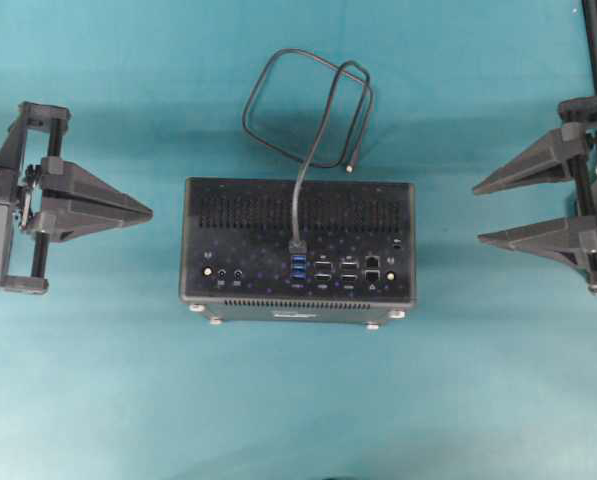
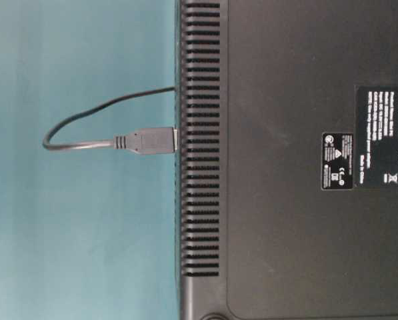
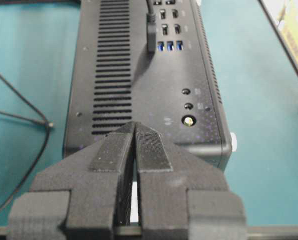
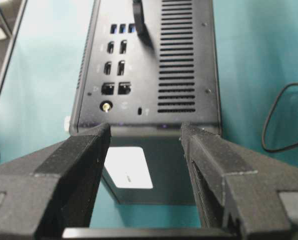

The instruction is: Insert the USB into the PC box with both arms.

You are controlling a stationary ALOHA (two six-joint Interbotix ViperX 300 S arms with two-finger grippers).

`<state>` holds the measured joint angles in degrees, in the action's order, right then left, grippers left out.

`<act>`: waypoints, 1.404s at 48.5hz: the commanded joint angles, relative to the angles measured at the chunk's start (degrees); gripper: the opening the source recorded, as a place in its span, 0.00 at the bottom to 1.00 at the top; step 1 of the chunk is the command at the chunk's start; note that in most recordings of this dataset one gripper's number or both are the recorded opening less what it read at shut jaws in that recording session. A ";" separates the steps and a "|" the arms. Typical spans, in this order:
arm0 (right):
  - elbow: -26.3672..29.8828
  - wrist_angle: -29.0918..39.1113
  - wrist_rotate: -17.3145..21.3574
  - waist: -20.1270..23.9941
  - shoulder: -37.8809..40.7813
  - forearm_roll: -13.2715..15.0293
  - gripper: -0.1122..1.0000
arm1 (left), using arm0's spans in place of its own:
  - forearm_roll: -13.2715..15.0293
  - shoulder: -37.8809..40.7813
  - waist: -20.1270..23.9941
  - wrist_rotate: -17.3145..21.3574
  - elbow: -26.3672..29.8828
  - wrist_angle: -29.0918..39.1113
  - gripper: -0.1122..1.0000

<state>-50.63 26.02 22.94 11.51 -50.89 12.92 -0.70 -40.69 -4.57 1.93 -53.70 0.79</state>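
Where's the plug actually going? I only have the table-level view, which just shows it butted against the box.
Observer: In the overhead view the USB plug stands at the top of the stack of blue ports on the PC box.
Operator: Are the end effectors holding anything?
Observer: No. The left end effector is shut and empty, to the left of the box.
Operator: And the right one?
Observer: The right end effector is open, to the right of the box.
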 commanded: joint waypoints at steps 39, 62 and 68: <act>0.00 -2.11 0.26 0.09 -1.49 0.09 0.68 | -0.09 -0.09 -0.09 -0.26 0.62 -0.79 0.10; -0.70 -2.11 0.26 0.09 -1.93 0.09 0.68 | -0.09 -0.09 -0.09 -0.35 0.53 -0.88 0.10; -0.79 -2.11 0.26 0.09 -1.85 0.00 0.68 | -0.09 -0.09 -0.09 -0.35 0.62 -0.88 0.10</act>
<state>-51.94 24.17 22.94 11.43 -53.00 12.83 -0.70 -40.69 -4.57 1.58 -53.70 0.44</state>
